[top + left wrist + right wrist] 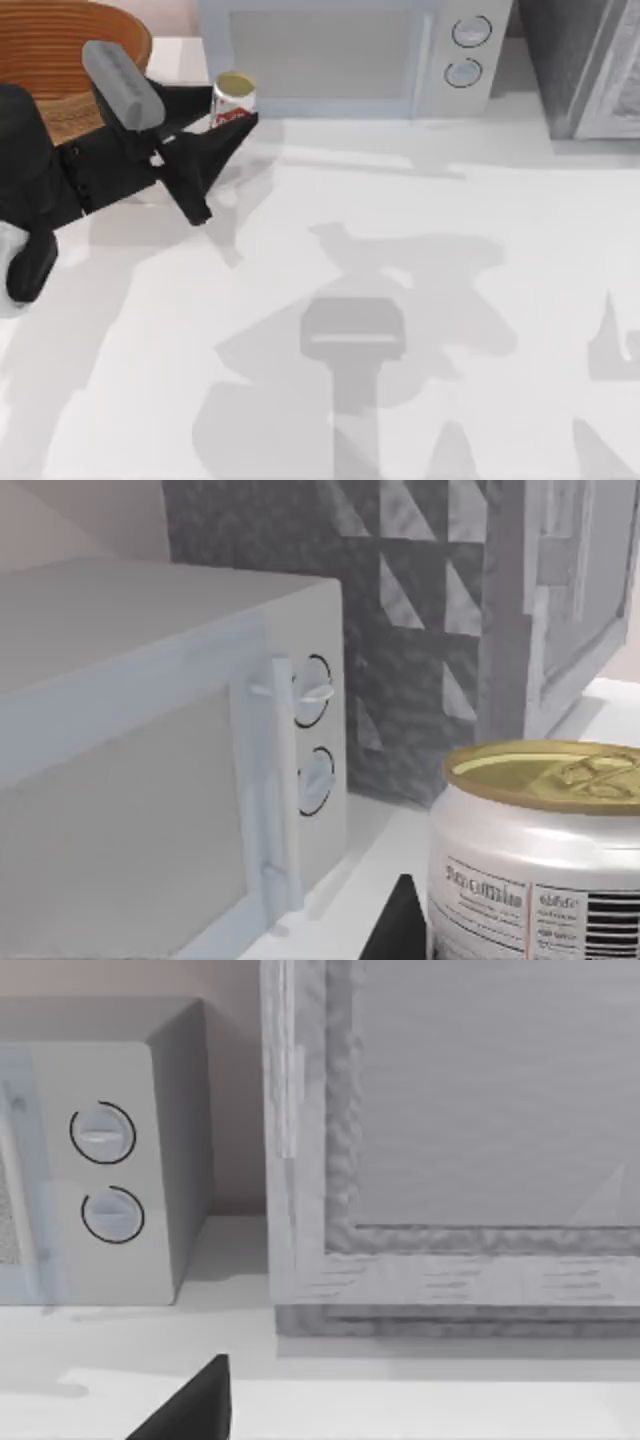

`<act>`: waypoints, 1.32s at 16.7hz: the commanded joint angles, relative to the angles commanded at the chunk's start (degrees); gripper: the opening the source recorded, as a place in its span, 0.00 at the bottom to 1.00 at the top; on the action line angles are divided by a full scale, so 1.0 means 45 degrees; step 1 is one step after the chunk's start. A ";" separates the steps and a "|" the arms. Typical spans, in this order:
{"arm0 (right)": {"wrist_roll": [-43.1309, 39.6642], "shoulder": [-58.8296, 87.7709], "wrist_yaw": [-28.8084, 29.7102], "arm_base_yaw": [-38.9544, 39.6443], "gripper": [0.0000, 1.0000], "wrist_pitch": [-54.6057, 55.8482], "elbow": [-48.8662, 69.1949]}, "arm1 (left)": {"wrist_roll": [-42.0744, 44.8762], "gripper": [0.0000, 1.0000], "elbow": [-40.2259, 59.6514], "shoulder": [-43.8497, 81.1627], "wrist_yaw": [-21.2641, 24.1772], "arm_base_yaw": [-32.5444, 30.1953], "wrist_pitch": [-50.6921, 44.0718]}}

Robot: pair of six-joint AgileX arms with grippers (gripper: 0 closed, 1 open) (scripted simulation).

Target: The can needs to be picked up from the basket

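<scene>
One can [234, 100] sits clamped in the left jaws [222, 135], out of the basket [60, 50] and right beside the microwave [340, 55], so a sloppy swing could knock it loose.

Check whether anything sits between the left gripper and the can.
Nothing visible does. The left gripper is already at the can, which it holds above the table between the basket and the microwave, outside the basket.
</scene>
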 joint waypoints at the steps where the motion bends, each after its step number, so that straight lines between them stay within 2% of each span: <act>1: 0.0000 0.0000 0.0000 0.0000 1.00 0.0000 0.0000 | 0.0031 0.00 0.0181 0.0425 0.0322 -0.0029 0.0273; 17: 0.0000 0.0000 0.0000 0.0000 1.00 0.0000 0.0000 | -0.0065 0.00 0.3221 0.7658 0.5970 -0.0624 0.3607; 22: 0.0000 0.0000 0.0000 0.0000 1.00 0.0000 0.0000 | 0.0004 0.00 0.3857 0.8283 0.6756 -0.0581 0.3800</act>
